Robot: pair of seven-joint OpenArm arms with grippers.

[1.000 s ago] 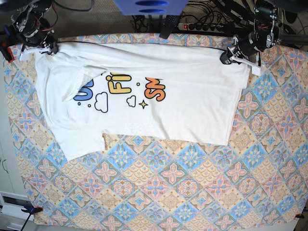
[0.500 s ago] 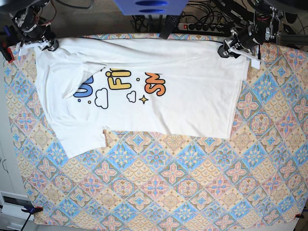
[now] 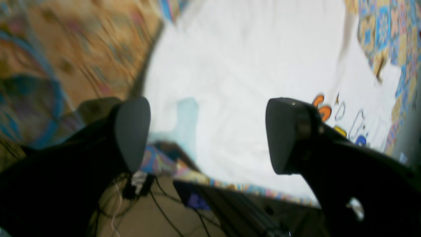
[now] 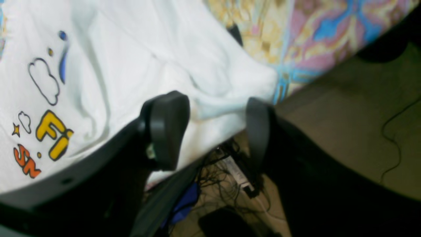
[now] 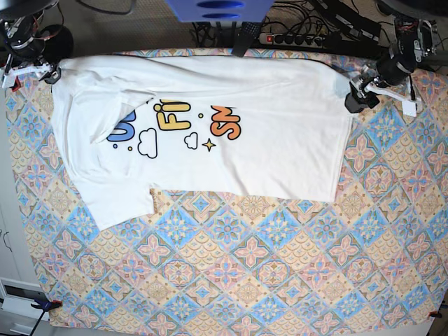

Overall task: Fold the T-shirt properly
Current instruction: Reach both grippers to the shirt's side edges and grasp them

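Note:
The white T-shirt (image 5: 210, 147) lies flat across the far half of the patterned tablecloth (image 5: 245, 280), folded lengthwise, with its blue, yellow and orange print facing up. My left gripper (image 5: 381, 94) hovers just off the shirt's far right corner. In the left wrist view this left gripper (image 3: 207, 135) is wide open with nothing between its fingers, and the T-shirt (image 3: 246, 65) spreads out beyond them. My right gripper (image 5: 31, 72) is at the far left corner. The right wrist view shows the right gripper (image 4: 218, 131) open, with the corner of the T-shirt (image 4: 131, 65) lying loose just past its fingertips.
A power strip (image 5: 294, 38) and cables run behind the table's far edge, next to a blue object (image 5: 220, 8). The table's far edge is close under both grippers. A clamp (image 5: 45, 304) holds the tablecloth at the near left corner.
Both grippers have opened and let go of the shirt's far corners. Each has drawn outward, away from the shirt. The cloth has settled flat.

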